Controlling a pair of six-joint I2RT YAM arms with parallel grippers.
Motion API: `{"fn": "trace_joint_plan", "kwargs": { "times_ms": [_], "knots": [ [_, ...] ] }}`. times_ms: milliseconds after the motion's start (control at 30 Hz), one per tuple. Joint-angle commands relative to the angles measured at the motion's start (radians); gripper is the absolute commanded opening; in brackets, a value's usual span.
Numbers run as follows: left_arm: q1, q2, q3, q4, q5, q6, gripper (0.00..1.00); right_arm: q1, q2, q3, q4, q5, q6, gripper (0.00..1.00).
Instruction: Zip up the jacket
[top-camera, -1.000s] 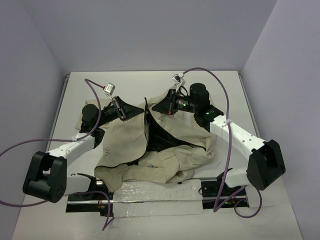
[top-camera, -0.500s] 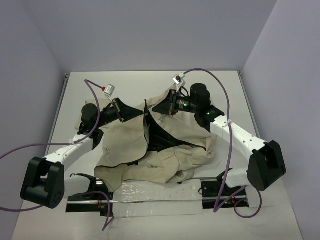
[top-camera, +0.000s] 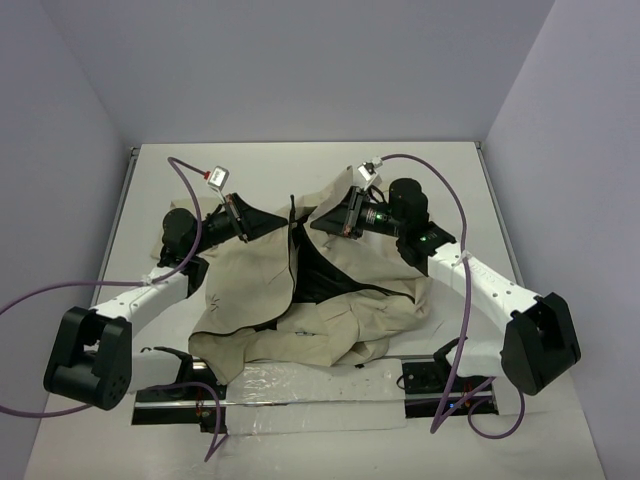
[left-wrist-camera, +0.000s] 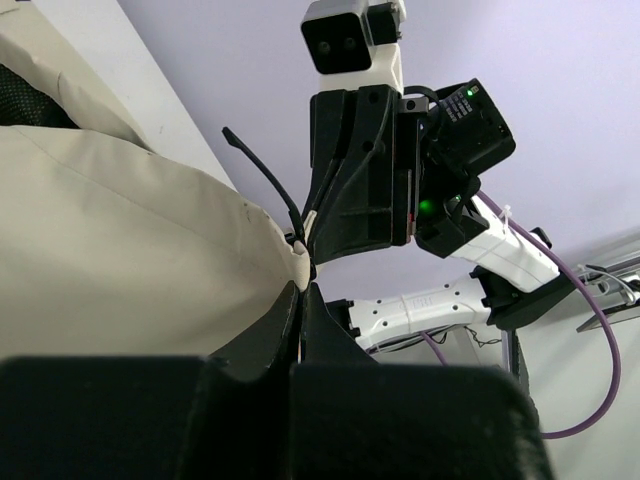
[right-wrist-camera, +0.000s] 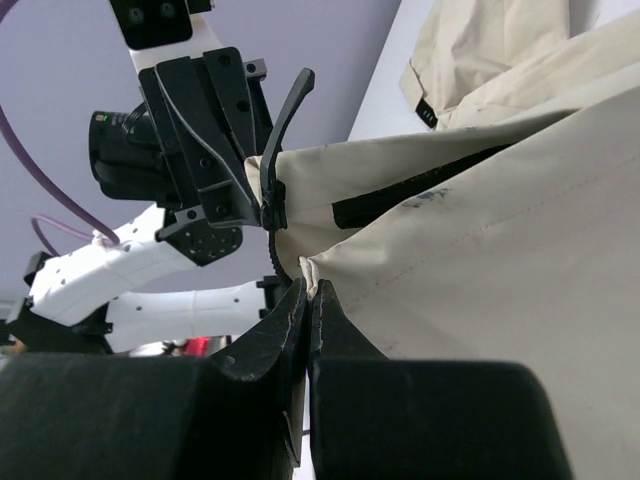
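Note:
The beige jacket (top-camera: 250, 280) lies open in the middle of the table, its black lining (top-camera: 325, 275) showing between the two front panels. My left gripper (top-camera: 283, 222) is shut on the far corner of the left panel, where the dark zipper edge (top-camera: 293, 250) runs. In the left wrist view its fingertips (left-wrist-camera: 301, 285) pinch the cream hem (left-wrist-camera: 150, 260), and a black zipper strip (left-wrist-camera: 265, 175) sticks up. My right gripper (top-camera: 313, 224) is shut on the right panel's far corner (right-wrist-camera: 480, 250), with fabric squeezed between the tips of the right gripper (right-wrist-camera: 311, 283). The two grippers face each other, close together.
A sleeve (top-camera: 178, 215) bunches under the left arm. A clear plastic sheet (top-camera: 310, 395) lies at the near edge between the arm bases. Purple cables (top-camera: 455, 215) loop over both arms. Side walls close in the white table (top-camera: 260, 165).
The right wrist has shifted slightly right and nearer, carrying its jacket corner. The left arm has adjusted a little. Both grips are unchanged.

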Motion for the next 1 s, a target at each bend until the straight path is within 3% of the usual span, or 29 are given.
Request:
{"fn": "trace_joint_plan", "kwargs": {
  "times_ms": [0,967],
  "knots": [
    [0.002,0.008,0.019,0.118,0.019,-0.021,0.00,-0.005,-0.018,0.011,0.084,0.008,0.068,0.00],
    [0.002,-0.007,0.009,0.116,0.012,-0.024,0.00,0.004,0.036,0.021,0.195,-0.041,0.142,0.00]
  ]
}}
